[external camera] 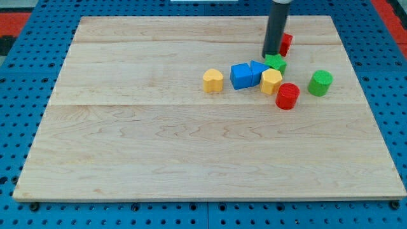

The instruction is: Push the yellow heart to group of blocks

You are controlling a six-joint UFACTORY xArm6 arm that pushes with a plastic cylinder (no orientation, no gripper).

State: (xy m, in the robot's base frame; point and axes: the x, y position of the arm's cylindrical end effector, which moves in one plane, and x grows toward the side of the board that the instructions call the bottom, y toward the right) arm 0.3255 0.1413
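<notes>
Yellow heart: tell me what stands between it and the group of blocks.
Nothing visible does. The yellow heart sits just to the view's left of the blue blocks, bare board between. My tip is behind the group.

A pale wooden board lies on a blue pegboard. Resting on the board toward the view's upper right are a yellow heart, two touching blue blocks, a yellow block, a green star, a red cylinder, a green cylinder and a partly hidden red block.
</notes>
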